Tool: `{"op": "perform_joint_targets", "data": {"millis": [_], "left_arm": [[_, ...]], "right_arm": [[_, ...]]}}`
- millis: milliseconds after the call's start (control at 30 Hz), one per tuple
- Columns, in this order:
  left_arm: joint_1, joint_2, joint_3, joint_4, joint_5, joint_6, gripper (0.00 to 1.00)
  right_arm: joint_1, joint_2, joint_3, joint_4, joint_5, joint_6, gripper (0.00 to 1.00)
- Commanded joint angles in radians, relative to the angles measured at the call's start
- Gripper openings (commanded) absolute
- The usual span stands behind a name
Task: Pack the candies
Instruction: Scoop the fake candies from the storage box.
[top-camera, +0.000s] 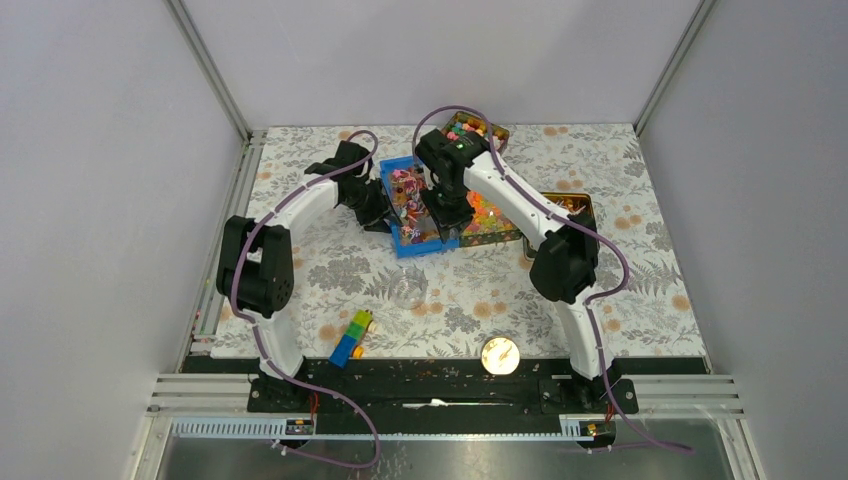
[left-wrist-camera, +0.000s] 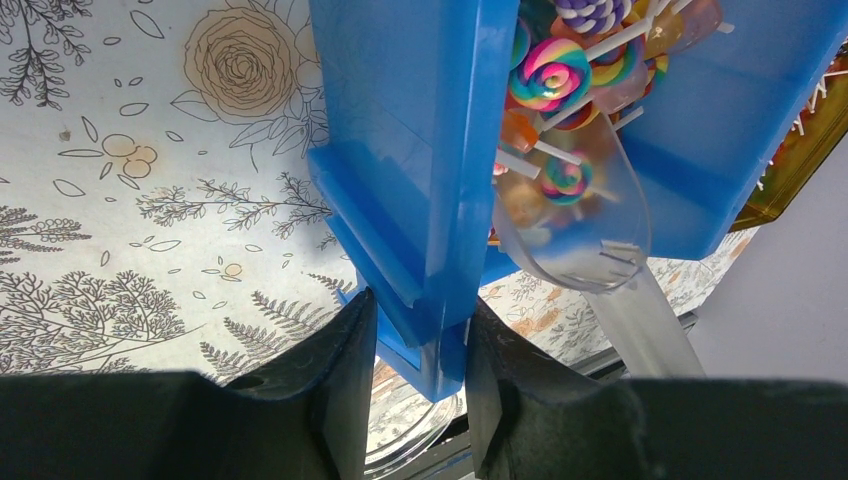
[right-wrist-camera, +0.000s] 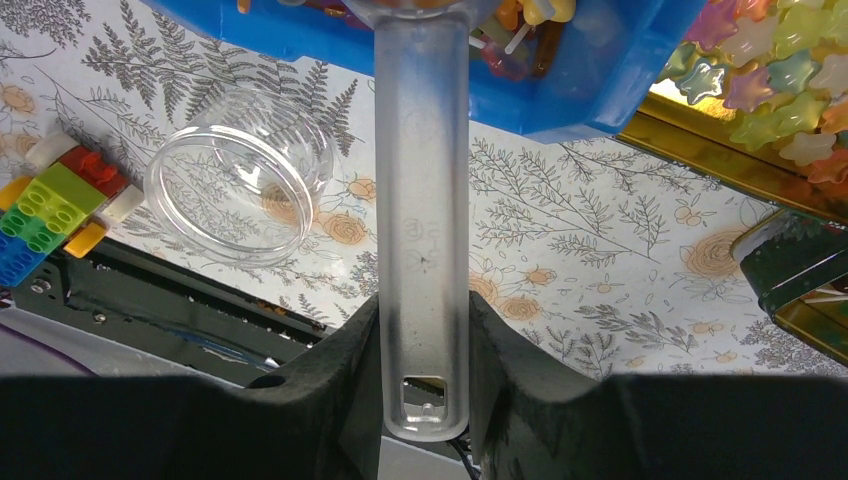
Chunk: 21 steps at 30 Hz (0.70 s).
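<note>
Bright, even light casts faint shadows; left gripper (left-wrist-camera: 420, 312) and right gripper (right-wrist-camera: 422, 305) loom dark, slightly soft up close.

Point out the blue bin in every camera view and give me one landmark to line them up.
Top external: the blue bin sits at the table's centre, between the two arms.
Left wrist: its wall fills the upper middle, pinched by the left gripper.
Right wrist: a strip along the top edge, beyond the clear scoop that the right gripper holds.
Shared landmark: the floral table cover, seen in all three.
</note>
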Motion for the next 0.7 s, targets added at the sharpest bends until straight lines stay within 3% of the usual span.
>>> {"op": "perform_joint_targets", "data": {"millis": [0,133,267,467,667], "left_arm": [[0.005,0.001,0.029,-0.027,0.000,0.028,0.03],[0.005,-0.017,0.029,-0.027,-0.010,0.029,0.13],[0.005,-0.057,0.024,-0.027,-0.026,0.036,0.33],[0.005,-0.127,0.032,-0.027,-0.028,0.048,0.53],[0.006,-0.208,0.026,-0.029,-0.056,0.055,0.59]], "right_arm": [[0.000,-0.033,-0.123,0.164,0.069,-0.007,0.00],[0.000,-0.142,-0.308,0.333,0.069,-0.035,0.00],[0.000,-0.168,-0.355,0.365,0.087,-0.049,0.00],[0.000,-0.177,-0.355,0.367,0.046,-0.049,0.00],[0.001,-0.211,-0.371,0.367,0.044,-0.045,0.00]]}}
